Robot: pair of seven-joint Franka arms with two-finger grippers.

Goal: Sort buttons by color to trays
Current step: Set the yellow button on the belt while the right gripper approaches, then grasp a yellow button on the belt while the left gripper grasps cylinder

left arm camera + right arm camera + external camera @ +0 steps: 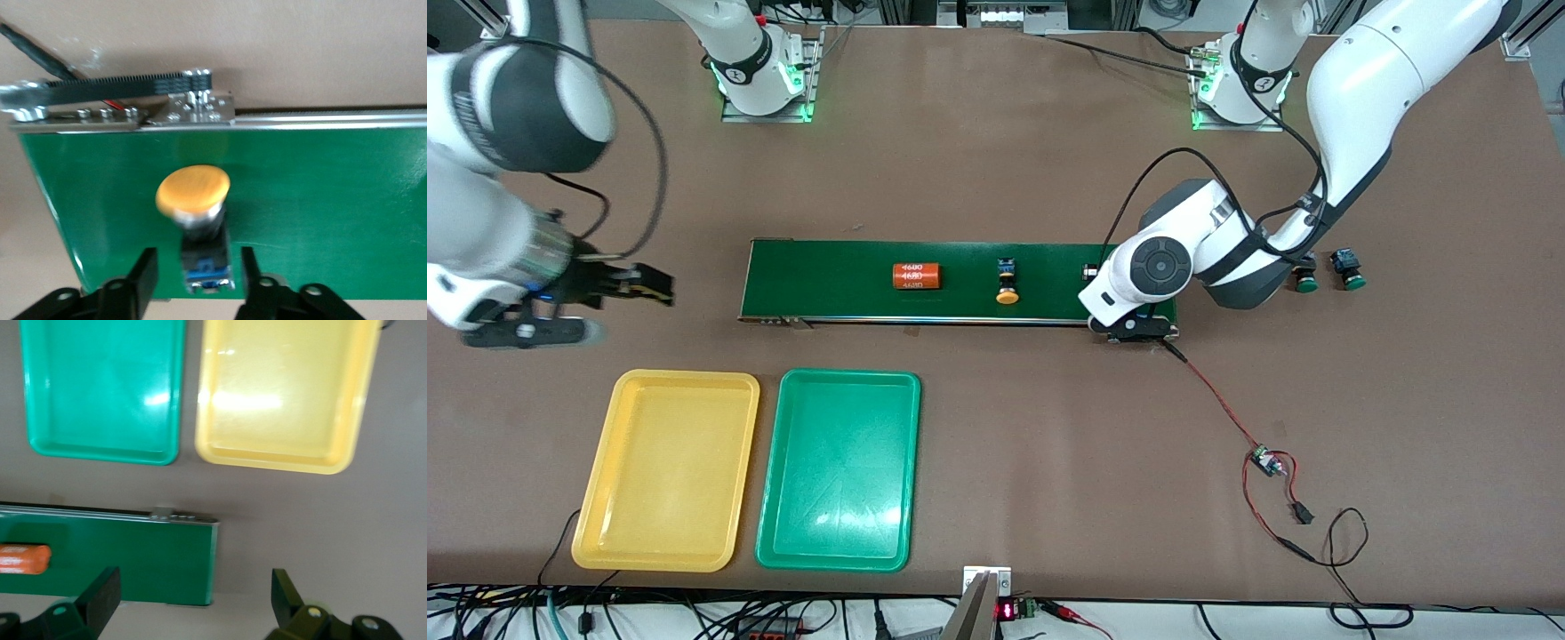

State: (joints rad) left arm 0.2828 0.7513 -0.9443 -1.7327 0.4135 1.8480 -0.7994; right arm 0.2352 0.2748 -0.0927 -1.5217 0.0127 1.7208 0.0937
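Note:
One yellow-orange-capped button (193, 190) lies on the conveyor's end toward the left arm. My left gripper (195, 273) is open, with a finger either side of its black-and-blue body and a gap on each side. In the front view the button is hidden under the left gripper (1092, 279). A second yellow-orange button (1007, 283) lies mid-belt. Two green-capped buttons (1305, 277) (1350, 271) stand on the table at the left arm's end. My right gripper (649, 286) (193, 600) is open and empty over the table. The yellow tray (667, 471) (287, 393) and green tray (840, 467) (100, 387) are empty.
The long dark-green conveyor belt (827, 280) (333, 200) (133, 560) carries an orange cylinder with white print (917, 276) (23, 559). A red-and-black wire runs from the belt's end to a small circuit board (1267, 462) on the table.

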